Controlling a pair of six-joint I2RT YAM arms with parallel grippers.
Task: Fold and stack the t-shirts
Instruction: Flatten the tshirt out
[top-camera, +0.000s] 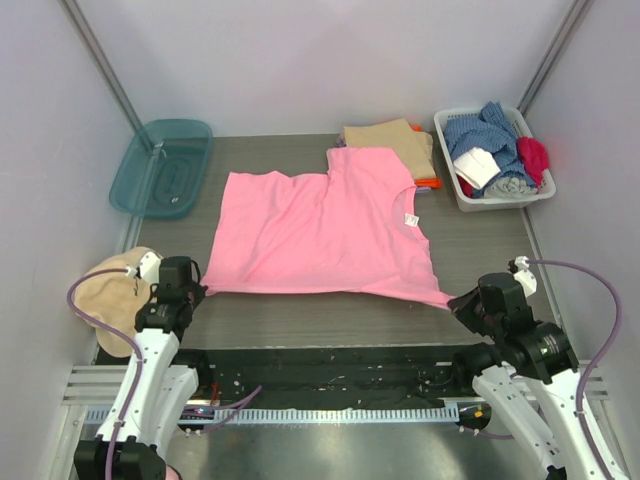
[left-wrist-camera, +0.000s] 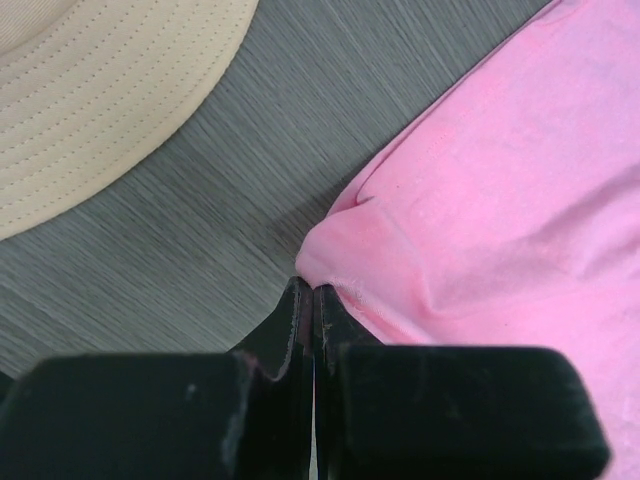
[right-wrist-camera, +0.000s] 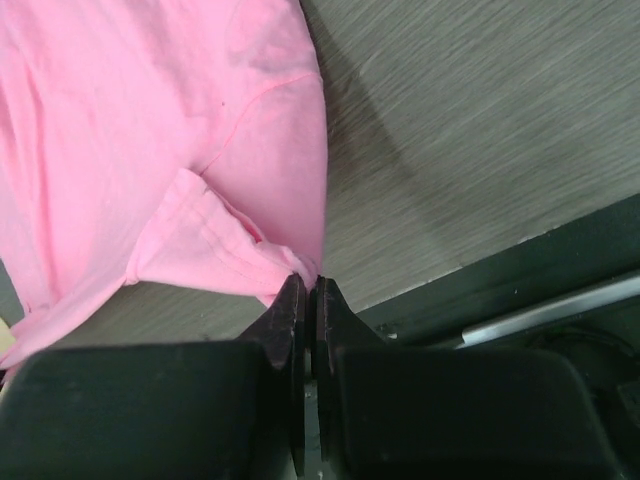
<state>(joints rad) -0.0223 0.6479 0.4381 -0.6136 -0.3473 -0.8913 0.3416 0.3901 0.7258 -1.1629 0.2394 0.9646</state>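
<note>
A bright pink t-shirt (top-camera: 325, 232) lies spread flat across the middle of the table, collar to the right. My left gripper (top-camera: 200, 290) is shut on its near left corner, and the pink cloth (left-wrist-camera: 480, 220) runs straight into my closed fingertips (left-wrist-camera: 312, 292). My right gripper (top-camera: 458, 301) is shut on the near right corner, where bunched pink fabric (right-wrist-camera: 190, 150) meets the tips (right-wrist-camera: 310, 285). Behind the pink shirt lies a folded tan t-shirt (top-camera: 390, 138) on top of an orange one (top-camera: 427, 183).
A round tan cap (top-camera: 110, 290) (left-wrist-camera: 90, 90) lies just left of my left gripper. A teal plastic basket (top-camera: 160, 168) sits at the back left. A white basket (top-camera: 497, 200) with mixed clothes stands at the back right. The table's black front edge (right-wrist-camera: 520, 280) runs close by my right gripper.
</note>
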